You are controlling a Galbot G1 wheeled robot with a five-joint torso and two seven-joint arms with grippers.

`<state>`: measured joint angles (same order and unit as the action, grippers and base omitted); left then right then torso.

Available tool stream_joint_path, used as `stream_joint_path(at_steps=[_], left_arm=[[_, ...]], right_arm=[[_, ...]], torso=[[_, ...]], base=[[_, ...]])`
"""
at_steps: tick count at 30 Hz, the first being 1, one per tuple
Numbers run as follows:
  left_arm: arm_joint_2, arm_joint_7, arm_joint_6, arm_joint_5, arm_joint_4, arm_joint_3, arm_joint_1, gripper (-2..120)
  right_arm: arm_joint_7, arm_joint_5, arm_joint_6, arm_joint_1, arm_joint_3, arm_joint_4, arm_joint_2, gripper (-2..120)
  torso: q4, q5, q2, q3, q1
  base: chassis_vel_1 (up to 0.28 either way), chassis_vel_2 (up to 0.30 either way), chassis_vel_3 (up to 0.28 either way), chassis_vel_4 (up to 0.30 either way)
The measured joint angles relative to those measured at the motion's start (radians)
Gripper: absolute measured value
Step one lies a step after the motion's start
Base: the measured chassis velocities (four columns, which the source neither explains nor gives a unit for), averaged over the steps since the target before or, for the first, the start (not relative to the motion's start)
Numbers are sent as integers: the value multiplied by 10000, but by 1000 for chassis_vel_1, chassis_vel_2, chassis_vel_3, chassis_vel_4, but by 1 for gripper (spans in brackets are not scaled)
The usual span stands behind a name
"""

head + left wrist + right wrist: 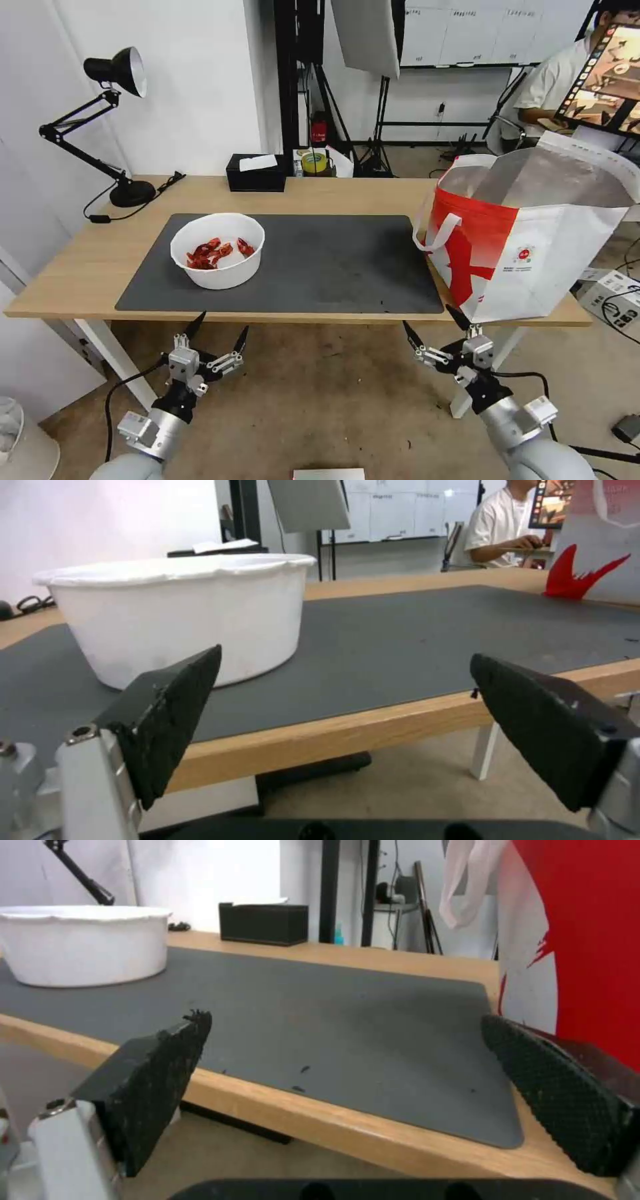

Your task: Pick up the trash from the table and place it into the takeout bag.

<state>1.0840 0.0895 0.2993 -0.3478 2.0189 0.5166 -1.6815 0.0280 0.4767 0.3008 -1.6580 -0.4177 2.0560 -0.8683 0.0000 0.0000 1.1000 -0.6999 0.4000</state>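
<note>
Two grippers hang low in the frame before the table's (pixel 80 280) near edge, the left gripper (pixel 221 329) at lower left and the right gripper (pixel 431 319) at lower right, each with its fingers spread wide and holding nothing. Farther up, one white round bowl (pixel 218 250) of red crayfish shells sits left of centre on the single dark grey mat (pixel 333 263). One takeout bag (pixel 533 240) stands open at the right, with one black tissue box (pixel 256 173) and one desk lamp (pixel 100 120) toward the upper left.
</note>
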Motion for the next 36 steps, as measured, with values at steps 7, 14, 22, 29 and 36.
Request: stream_joint_path(at_steps=[7, 14, 22, 29, 36], left_arm=[[27, 11, 43, 32, 49, 61, -108, 100], [-3, 27, 75, -9, 54, 154, -83, 100], [-1212, -302, -486, -1082, 275, 471, 896, 100], [-2544, -769, -1184, -2141, 144, 274, 2186, 100], [-3938, -1220, -1765, -3290, -340, -178, 3400, 100]], right_arm=[[181, -174, 2, 81, 76, 26, -50, 100], [255, -214, -41, 102, 119, 53, -39, 100], [263, -209, -59, 115, 124, 59, -33, 100], [267, -205, -65, 120, 126, 63, -30, 100], [269, -202, -72, 125, 127, 68, -27, 100]], torso=[[1, 0, 0, 0, 0], [2, -1, 0, 0, 0], [-1, 1, 0, 0, 0], [0, -3, 0, -2, 1], [3, 0, 0, -1, 1]], base=[[0, 0, 0, 0], [0, 0, 0, 0], [0, 0, 0, 0], [0, 0, 0, 0], [0, 0, 0, 0]])
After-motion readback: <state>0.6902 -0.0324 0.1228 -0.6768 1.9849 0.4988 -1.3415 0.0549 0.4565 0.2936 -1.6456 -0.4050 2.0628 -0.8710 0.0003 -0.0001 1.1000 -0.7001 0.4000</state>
